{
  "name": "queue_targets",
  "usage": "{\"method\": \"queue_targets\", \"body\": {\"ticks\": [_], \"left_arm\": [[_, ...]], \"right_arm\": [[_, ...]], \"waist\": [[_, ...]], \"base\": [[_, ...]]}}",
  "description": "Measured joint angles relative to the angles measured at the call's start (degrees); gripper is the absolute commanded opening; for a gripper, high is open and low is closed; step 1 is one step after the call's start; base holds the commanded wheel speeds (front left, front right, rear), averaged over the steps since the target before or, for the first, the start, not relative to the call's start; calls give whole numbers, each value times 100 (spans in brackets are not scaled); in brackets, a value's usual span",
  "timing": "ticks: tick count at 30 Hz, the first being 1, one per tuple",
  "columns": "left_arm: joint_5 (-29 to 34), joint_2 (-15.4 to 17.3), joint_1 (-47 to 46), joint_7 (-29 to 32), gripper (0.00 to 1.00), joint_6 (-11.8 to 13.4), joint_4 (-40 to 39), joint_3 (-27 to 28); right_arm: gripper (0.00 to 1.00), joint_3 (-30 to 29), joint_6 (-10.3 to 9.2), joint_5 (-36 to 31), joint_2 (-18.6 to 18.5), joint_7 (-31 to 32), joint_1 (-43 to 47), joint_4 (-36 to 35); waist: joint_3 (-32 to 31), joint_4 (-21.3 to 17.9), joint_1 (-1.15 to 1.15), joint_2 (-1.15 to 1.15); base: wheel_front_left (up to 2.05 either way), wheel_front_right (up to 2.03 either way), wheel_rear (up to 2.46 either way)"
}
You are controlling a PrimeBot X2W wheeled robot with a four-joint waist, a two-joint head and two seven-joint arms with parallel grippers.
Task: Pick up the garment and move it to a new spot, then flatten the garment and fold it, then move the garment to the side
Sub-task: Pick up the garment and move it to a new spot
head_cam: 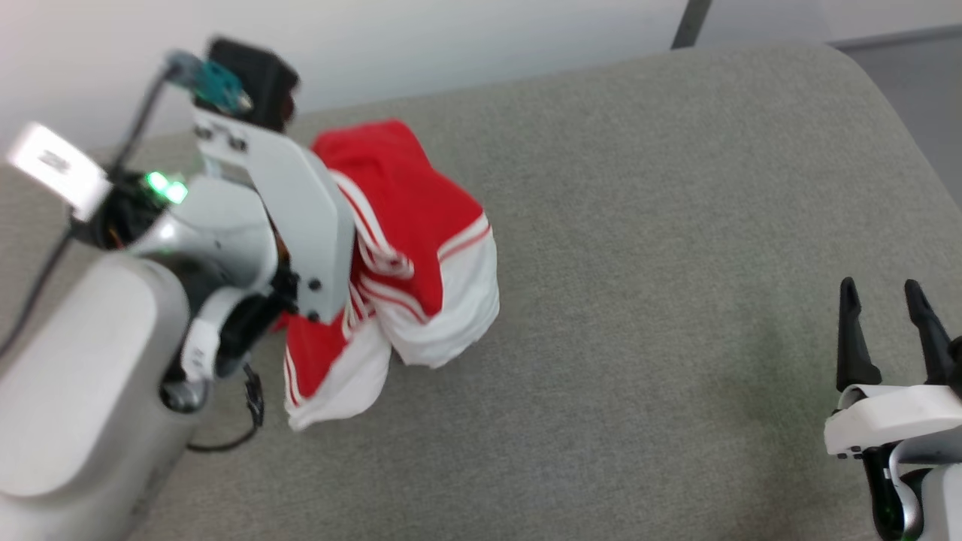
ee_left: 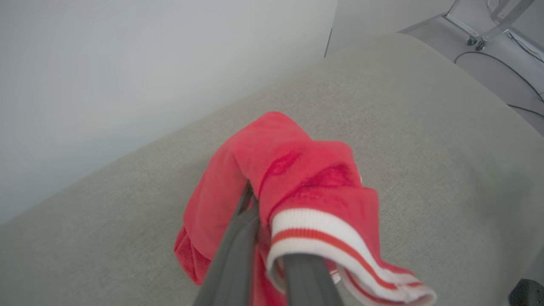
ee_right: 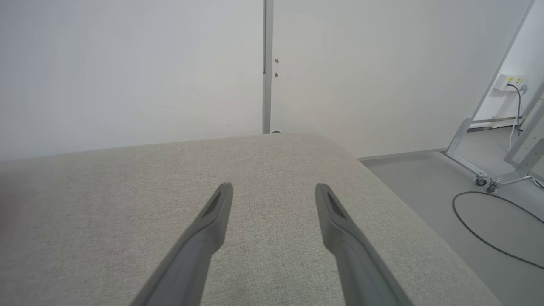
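Over the grey cushion [head_cam: 639, 225], the left gripper [ee_left: 265, 229] is pinching one loose garment [head_cam: 421, 203] fold, probably risking slip-out; the right gripper [head_cam: 881, 289] is hanging spread.

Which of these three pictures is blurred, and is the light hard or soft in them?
Head view: slight motion blur, strongest on the left arm and the garment. Left wrist view: the red cloth sits close to the lens and looks soft. Right wrist view: sharp, the right tool crisp. The light is soft and even, with no hard shadows.

Lab-like test room: white wall panels [ee_right: 127, 63], padded grey table [ee_right: 276, 161], wheeled metal frame [ee_right: 463, 131], floor cable [ee_right: 454, 210].
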Motion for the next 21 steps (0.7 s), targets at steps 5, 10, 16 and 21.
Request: {"method": "queue_targets", "body": {"ticks": [5, 10, 16, 21], "left_arm": [[-94, -63, 299, 32, 0, 5, 246, -148], [-175, -85, 509, 12, 0, -54, 641, -241], [-248, -132, 679, -90, 0, -183, 1143, -331], [-361, -215, 795, -192, 0, -277, 1570, -361]], "right_arm": [[100, 15, -1, 31, 73, -111, -51, 190], [100, 87, 0, 47, 119, -181, -167, 369], [100, 180, 0, 58, 160, -274, -272, 504], [100, 260, -1, 96, 176, -350, -314, 602]], "waist": [[167, -112, 0, 0], [283, -172, 0, 0], [384, -217, 0, 0], [445, -254, 0, 0]], "base": [[0, 0, 0], [0, 0, 0], [0, 0, 0], [0, 0, 0]]}}
